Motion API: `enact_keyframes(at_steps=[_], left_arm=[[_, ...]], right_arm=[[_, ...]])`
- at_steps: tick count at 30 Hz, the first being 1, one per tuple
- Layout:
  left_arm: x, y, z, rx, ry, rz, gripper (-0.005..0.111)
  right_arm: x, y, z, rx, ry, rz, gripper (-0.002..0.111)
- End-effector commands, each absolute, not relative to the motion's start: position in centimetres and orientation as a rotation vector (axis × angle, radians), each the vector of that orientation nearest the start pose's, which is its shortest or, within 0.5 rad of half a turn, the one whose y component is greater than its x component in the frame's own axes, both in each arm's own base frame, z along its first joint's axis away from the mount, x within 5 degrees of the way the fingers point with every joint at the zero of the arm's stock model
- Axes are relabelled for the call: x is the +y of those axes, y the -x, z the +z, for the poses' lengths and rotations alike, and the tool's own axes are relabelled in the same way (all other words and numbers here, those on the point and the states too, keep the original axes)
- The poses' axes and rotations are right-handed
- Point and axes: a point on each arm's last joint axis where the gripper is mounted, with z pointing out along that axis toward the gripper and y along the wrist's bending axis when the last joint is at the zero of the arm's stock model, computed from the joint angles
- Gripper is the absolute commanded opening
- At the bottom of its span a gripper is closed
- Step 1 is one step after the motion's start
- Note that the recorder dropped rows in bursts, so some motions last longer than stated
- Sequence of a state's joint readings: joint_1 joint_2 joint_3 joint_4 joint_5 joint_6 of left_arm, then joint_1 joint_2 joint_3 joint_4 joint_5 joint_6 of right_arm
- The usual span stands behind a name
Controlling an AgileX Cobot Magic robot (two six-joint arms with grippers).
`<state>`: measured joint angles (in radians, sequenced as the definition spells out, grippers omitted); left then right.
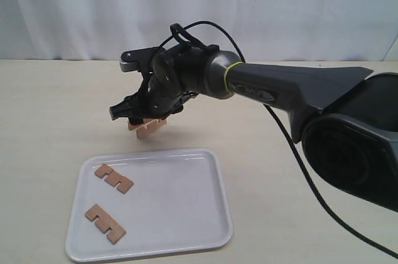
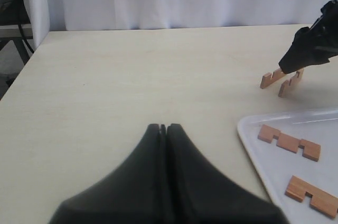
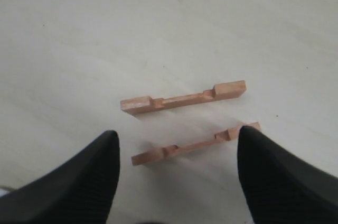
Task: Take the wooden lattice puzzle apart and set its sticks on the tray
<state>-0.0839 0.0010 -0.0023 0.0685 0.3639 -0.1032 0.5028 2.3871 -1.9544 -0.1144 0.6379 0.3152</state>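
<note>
No assembled lattice puzzle shows, only separate sticks. Two sticks (image 3: 182, 98) (image 3: 193, 143) stand on edge, parallel and apart, on the table just beyond the tray; the pair (image 1: 151, 127) also shows in the exterior view. My right gripper (image 3: 177, 137) hovers open over them, one finger (image 3: 79, 182) on each side of the nearer stick, touching nothing. Two more sticks (image 1: 114, 178) (image 1: 104, 222) lie flat on the white tray (image 1: 186, 214). My left gripper (image 2: 166, 127) is shut and empty, well above the bare table left of the tray (image 2: 253, 145).
The right arm (image 1: 280, 86) reaches across from the right, above the table behind the tray. A white curtain (image 1: 199, 2) closes off the back. The table's left edge (image 2: 21, 71) shows in the left wrist view.
</note>
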Motion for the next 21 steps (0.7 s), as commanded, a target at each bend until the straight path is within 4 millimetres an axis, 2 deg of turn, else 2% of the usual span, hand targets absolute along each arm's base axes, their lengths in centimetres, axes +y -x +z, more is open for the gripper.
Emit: enact_keyframes(at_steps=[1, 5, 21], left_arm=[[-0.2, -5.3, 18.1, 1.838, -0.026, -0.060, 0.000], [-0.2, -5.3, 18.1, 1.838, -0.026, -0.060, 0.000], [-0.2, -5.3, 18.1, 1.838, -0.026, -0.060, 0.000]], right_arm=[[24.5, -46.7, 14.5, 2.525, 0.307, 0.138, 0.061], [24.1, -46.9, 14.2, 2.531, 0.245, 0.084, 0.061], [24.3, -47.3, 12.2, 2.533, 0.133, 0.125, 0.061]])
